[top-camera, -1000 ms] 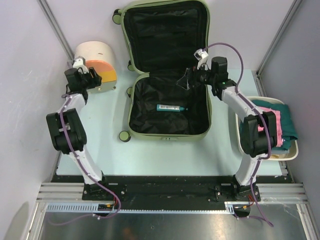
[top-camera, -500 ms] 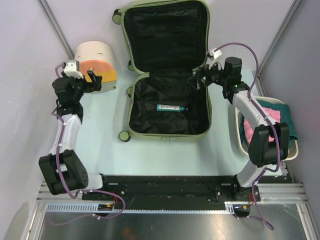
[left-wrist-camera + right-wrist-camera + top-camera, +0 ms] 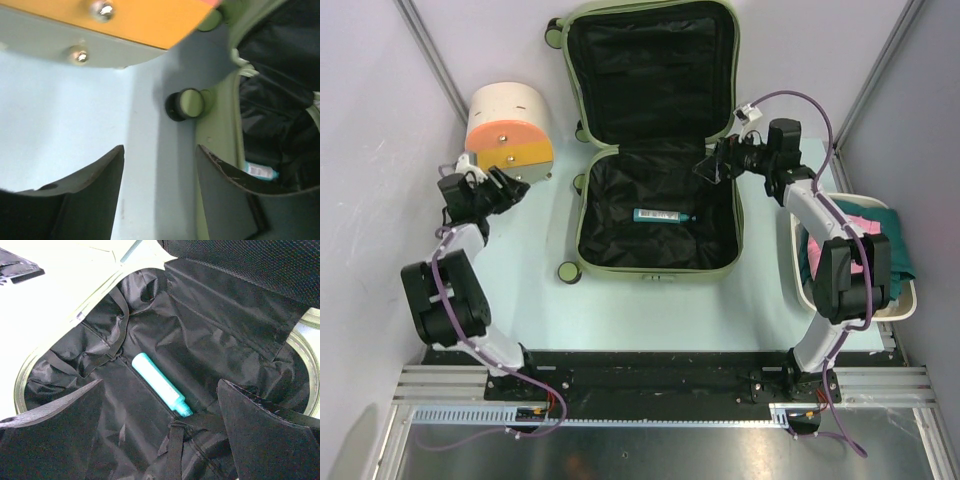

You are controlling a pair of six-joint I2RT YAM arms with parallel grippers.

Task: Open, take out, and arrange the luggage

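The luggage [image 3: 655, 272], a pale olive-green suitcase, lies open with its lid [image 3: 650, 70] folded back and the black lining showing. A teal tube [image 3: 665, 215] lies inside the base; the right wrist view shows the tube [image 3: 160, 382] on the lining. My right gripper [image 3: 706, 165] hangs open over the base's far right corner, and in its own view the right gripper [image 3: 160, 440] holds nothing. My left gripper [image 3: 508, 187] is open to the left of the case, below the drum. In the left wrist view the left gripper [image 3: 160, 190] frames bare table beside a green wheel [image 3: 186, 104].
A cream-and-orange drum-shaped container [image 3: 510, 130] stands at the far left, close to my left gripper. A white basin [image 3: 800, 285] with green and pink cloth [image 3: 865, 245] sits at the right, beside my right arm. Angled frame posts flank the back corners.
My left gripper has pulled back from the drum toward the near side and its jaws narrowed a little. My right gripper moved rightward to the suitcase's right edge, still open.
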